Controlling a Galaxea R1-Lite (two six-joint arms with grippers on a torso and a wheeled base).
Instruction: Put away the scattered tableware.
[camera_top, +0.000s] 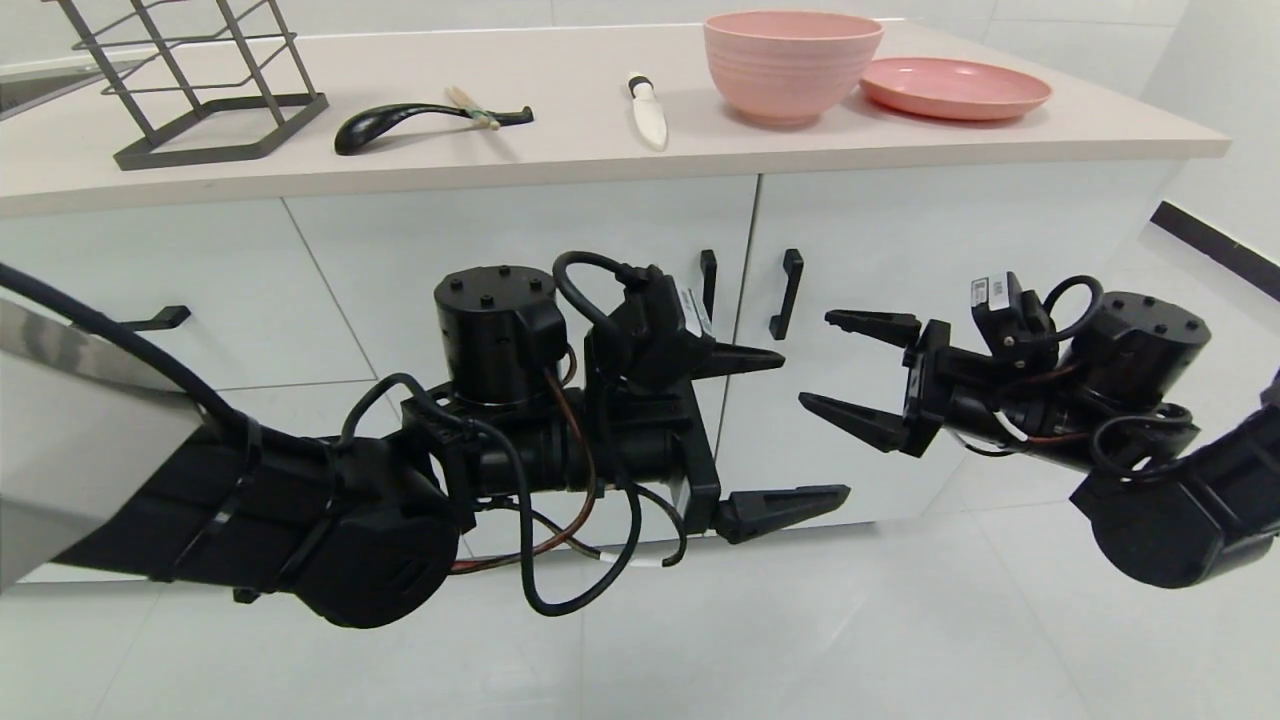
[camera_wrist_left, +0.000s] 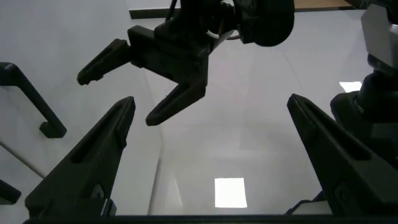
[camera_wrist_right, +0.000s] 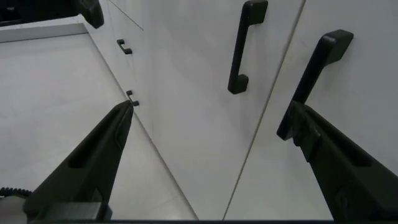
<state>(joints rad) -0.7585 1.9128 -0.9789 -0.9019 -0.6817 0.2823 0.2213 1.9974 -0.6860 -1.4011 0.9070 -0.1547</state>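
**A:** Five pieces lie loose on the counter (camera_top: 560, 150) in the head view. A black spoon (camera_top: 400, 120) has chopsticks (camera_top: 472, 108) crossing its handle, toward the left end, near the wire rack (camera_top: 200, 90) at the far-left corner. A white knife (camera_top: 648, 115), or so it looks from here, lies near the middle. A pink bowl (camera_top: 790, 65) and a pink plate (camera_top: 955, 88) sit just beside each other at the right end.

**B:** Anything in the rack?

**A:** Nothing I can see. I judge the task to be at its very start, with all five left to do.

**B:** And the arms?

**A:** Low, below the counter's front edge, before the cabinet doors (camera_top: 520, 230). The left gripper (camera_top: 812, 425) is spread wide and holds nothing. The right gripper (camera_top: 817, 360) faces it, likewise spread and bare.

**B:** The left wrist view?

**A:** Its own fingers are splayed over the floor. The right gripper is near ahead, apart from it.

**B:** The right wrist view?

**A:** The fingers are splayed toward two door handles (camera_wrist_right: 245, 46) and touch neither. I'd say both arms must go to the door handles first.
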